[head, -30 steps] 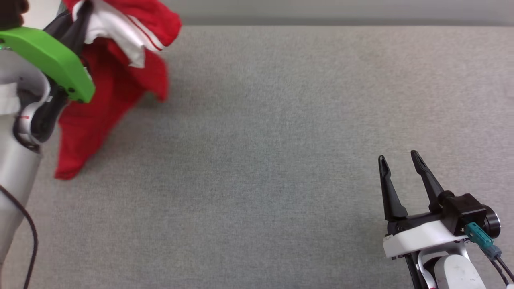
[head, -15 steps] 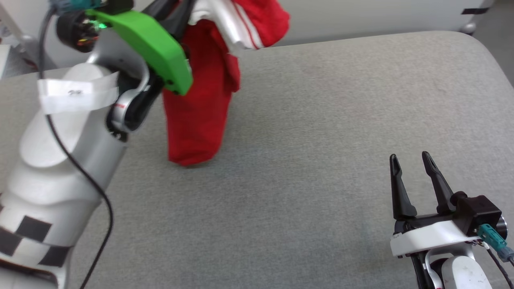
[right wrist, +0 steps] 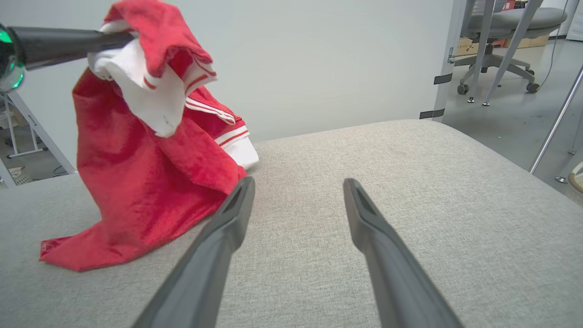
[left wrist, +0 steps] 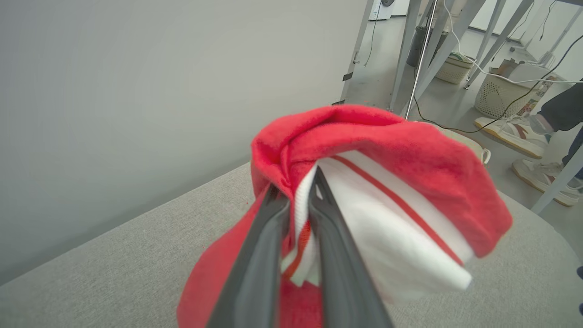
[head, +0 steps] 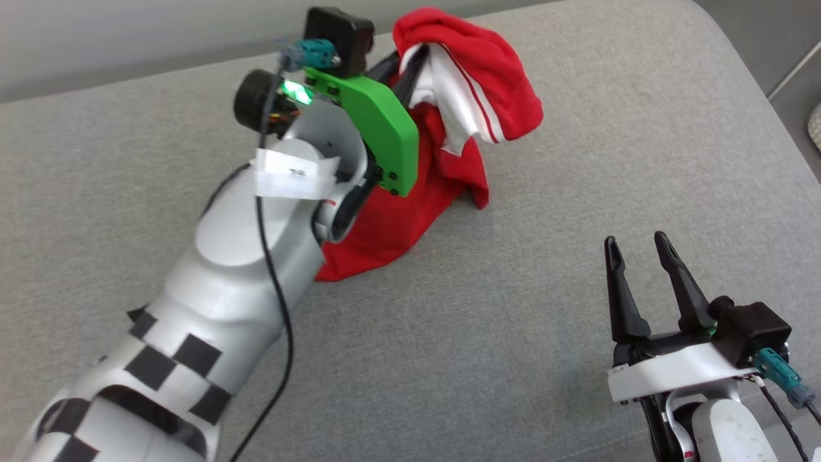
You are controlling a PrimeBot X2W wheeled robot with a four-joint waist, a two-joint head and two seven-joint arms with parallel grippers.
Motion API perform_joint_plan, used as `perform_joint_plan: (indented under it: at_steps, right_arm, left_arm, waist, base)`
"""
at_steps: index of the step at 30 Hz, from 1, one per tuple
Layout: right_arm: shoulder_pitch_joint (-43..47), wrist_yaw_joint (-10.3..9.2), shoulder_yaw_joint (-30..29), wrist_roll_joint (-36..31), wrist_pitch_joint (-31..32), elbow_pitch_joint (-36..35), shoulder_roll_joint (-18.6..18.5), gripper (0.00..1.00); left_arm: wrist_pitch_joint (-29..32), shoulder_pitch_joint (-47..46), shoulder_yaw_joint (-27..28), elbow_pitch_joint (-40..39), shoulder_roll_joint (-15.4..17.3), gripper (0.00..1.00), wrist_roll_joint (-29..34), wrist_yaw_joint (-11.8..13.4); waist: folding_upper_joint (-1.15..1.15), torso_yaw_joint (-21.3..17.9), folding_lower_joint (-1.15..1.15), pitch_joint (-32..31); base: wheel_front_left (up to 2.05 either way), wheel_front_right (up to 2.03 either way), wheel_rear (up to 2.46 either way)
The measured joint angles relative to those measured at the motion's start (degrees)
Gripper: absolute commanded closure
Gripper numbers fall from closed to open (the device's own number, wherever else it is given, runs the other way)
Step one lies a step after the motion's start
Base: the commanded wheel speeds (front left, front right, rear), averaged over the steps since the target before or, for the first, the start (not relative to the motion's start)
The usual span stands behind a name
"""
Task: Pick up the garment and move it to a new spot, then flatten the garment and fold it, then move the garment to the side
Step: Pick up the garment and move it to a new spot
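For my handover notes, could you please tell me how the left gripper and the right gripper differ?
The left gripper is shut on the garment; the right gripper is open and holds nothing. The left gripper has a green mount, the right gripper a white mount. Both have two long dark fingers.

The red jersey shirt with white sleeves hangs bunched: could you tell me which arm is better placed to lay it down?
Probably left: the left claw is shut on the red jersey shirt, whose hem rests on the grey fabric surface. The right claw stands open, apart.
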Motion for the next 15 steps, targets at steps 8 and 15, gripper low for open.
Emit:
perform_joint_plan:
  at_steps: [8,15]
  right_arm:
    - [-1.0,0.00,1.3,1.0,0.0,0.9,0.0,0.00]
    - [-1.0,0.00,0.7,0.2,0.0,1.3,0.0,0.00]
  left_arm:
    - [-2.2,1.7,-5.7,9.0,-7.4,0.00,0.2,-1.4]
    - [-5.7,3.0,-9.0,9.9,-7.8,0.00,-2.3,-3.5]
  waist:
    - [0.00,-3.1,0.00,3.0]
    - [0.00,-2.3,0.00,2.2]
  base:
    - [0.00,0.00,0.00]
    - [0.00,0.00,0.00]
